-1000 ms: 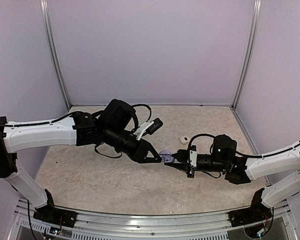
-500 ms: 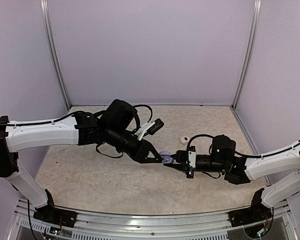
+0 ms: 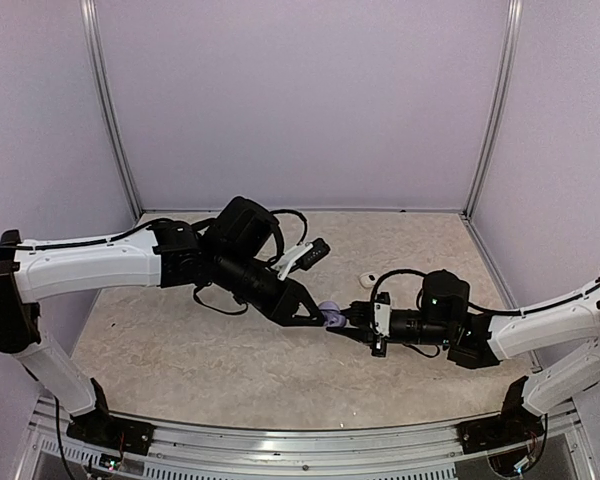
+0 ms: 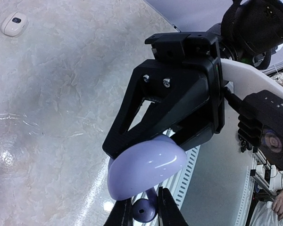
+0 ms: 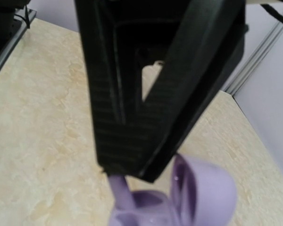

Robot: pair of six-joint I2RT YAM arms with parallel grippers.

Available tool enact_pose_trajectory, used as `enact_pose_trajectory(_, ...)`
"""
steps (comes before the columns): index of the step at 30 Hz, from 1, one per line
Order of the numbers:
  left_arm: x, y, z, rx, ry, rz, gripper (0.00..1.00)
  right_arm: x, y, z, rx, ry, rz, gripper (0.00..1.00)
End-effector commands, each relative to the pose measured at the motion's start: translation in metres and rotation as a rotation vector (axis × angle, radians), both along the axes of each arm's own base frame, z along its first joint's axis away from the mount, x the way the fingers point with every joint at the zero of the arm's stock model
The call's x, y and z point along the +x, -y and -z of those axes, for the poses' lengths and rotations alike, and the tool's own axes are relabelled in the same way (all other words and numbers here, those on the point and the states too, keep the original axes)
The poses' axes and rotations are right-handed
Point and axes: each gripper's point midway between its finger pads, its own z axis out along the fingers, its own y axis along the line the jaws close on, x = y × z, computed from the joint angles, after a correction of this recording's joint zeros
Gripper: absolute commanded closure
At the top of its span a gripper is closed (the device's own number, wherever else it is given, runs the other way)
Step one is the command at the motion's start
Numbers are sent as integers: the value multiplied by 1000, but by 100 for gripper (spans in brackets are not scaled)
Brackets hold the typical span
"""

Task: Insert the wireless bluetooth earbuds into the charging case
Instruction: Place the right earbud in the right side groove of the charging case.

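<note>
Left wrist | left gripper point(image 4: 145, 213) pinches lilac bud point(image 4: 144, 210) just beside case point(image 4: 146, 167), clamped by right gripper point(image 3: 348, 322) | risk: tilted stem jams, bud drops

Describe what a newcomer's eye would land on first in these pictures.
Over the middle of the table, the right gripper clamps an open lilac charging case. The left gripper pinches a lilac earbud between its fingers right by it. A small white case lies on the table farther back.
</note>
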Motion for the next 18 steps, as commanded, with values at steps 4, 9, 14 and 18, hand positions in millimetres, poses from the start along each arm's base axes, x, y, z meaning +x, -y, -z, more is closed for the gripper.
enact_pose_trajectory(4,4,6,5,39,-1,-15,89,-4,-12,-7,2,25,-16,97)
enact_pose_trajectory(9,8,6,7,54,-8,-44,89,-6,-16,-6,11,14,-29,97)
enact_pose_trajectory(14,12,4,12,77,-6,-71,87,-11,-17,-11,49,17,-56,98)
enact_pose_trajectory(18,14,2,14,87,1,-77,87,-19,-17,-15,73,27,-95,98)
